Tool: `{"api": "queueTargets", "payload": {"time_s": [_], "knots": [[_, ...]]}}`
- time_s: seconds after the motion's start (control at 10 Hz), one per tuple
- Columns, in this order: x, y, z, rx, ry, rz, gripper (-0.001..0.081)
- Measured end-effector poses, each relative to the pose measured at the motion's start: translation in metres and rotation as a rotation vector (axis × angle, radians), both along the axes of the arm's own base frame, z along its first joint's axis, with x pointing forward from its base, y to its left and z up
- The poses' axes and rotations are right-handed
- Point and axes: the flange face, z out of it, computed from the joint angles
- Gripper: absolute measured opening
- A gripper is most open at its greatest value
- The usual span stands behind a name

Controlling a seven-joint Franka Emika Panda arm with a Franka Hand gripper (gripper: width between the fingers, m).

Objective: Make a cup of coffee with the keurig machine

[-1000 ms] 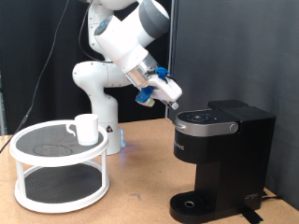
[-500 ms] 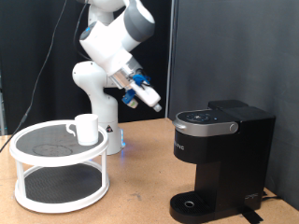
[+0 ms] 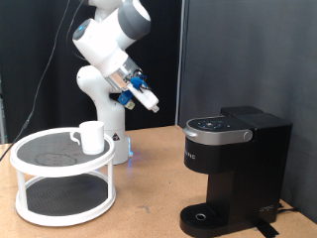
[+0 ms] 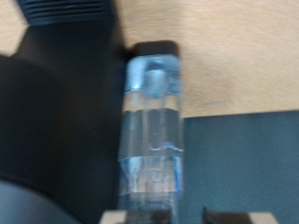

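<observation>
Hovering in mid-air: gripper (image 3: 154, 106), fingers seemingly together, nothing between them. Standing on a white two-tier rack (image 3: 63, 177): cup (image 3: 90, 136). Sitting at the exterior view's right, lid down: coffee machine (image 3: 234, 170).

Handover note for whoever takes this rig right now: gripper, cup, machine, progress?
Gripper: in the air between the cup and the keurig machine, touching neither; nothing visibly held.
Cup: upright on the top tier of the white two-tier stand, at the exterior view's left.
Keurig machine: lid down, drip tray bare.
Left: cup not yet under the spout.
</observation>
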Motion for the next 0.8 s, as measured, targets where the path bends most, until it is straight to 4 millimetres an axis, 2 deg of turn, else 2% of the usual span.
{"api": "queueTargets", "payload": {"time_s": [0.1,0.3,0.8], "knots": [[-0.005,-0.005,-0.001,0.021,0.063,-0.036,0.0],[-0.016,-0.026,0.0,0.026,0.116,-0.116,0.0],[-0.058,-0.086,0.008,-0.079,0.112,-0.147,0.0]]}}
